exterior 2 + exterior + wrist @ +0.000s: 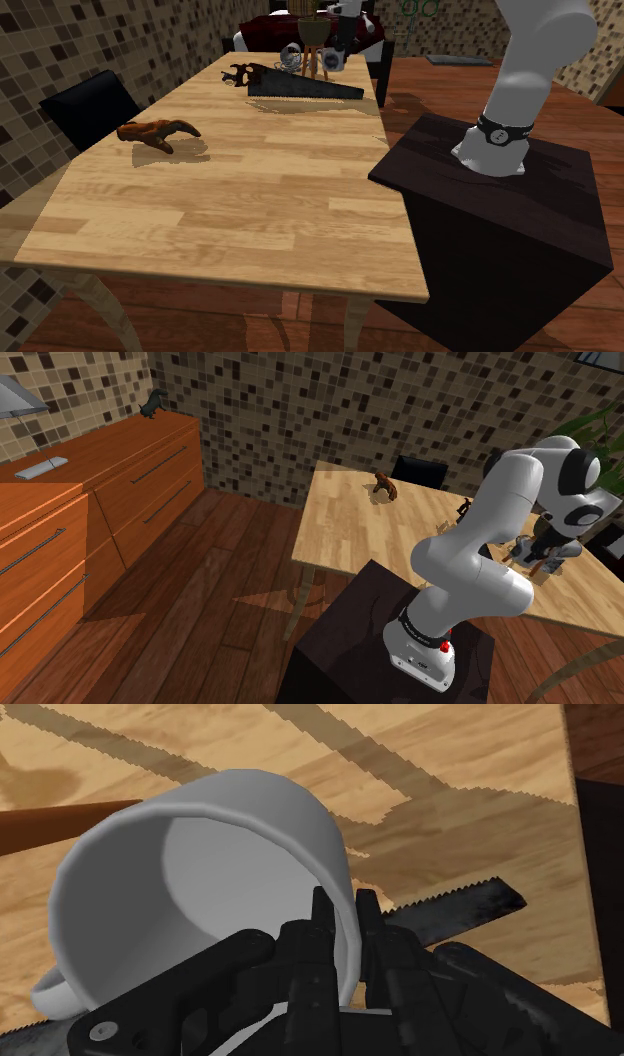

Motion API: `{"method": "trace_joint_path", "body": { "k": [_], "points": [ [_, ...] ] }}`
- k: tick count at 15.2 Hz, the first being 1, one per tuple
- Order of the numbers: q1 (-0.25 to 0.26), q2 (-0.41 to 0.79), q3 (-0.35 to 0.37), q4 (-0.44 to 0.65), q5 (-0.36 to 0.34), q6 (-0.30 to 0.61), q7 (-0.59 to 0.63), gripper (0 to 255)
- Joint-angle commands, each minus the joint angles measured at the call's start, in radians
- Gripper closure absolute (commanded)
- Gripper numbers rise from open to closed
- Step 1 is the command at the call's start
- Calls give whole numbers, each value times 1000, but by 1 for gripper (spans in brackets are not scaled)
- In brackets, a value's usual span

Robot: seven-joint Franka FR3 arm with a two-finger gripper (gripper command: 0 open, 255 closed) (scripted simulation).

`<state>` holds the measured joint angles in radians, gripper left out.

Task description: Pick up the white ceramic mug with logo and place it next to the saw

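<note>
Gripper: all-black two-finger gripper (343, 919) clamped on the mug's rim, one finger inside the wall and the other outside
Mug: plain white cylindrical mug (200, 884) with a loop handle, tipped so its open mouth faces the wrist camera; the handle is on the side away from the fingers
Saw: handsaw with a dark toothed blade (300, 88), lying flat at the far end of the table in the second exterior view; in the wrist view the blade shows just past the mug, beside the fingers
Table: light wooden plank table (250, 200), with jagged saw shadows around the mug
Figure: small brown animal-like figure (155, 133) on the table, well apart from the saw, near a black chair (88, 110)
Stand: dark box (500, 200) just beside the table's edge, carrying the white arm (470, 567)
Cabinet: orange-brown wooden drawers (110, 482) at the shoulder view's left, against a mosaic-tiled wall
</note>
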<state>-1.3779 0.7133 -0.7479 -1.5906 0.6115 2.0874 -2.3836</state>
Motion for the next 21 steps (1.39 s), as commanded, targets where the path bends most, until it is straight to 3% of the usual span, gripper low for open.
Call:
{"method": "trace_joint_path", "body": {
  "k": [1,21],
  "points": [
    [-4,12,8,-6,10,17,-7,255],
    [-49,131,81,-12,91,134,-56,255]
  ]
}}
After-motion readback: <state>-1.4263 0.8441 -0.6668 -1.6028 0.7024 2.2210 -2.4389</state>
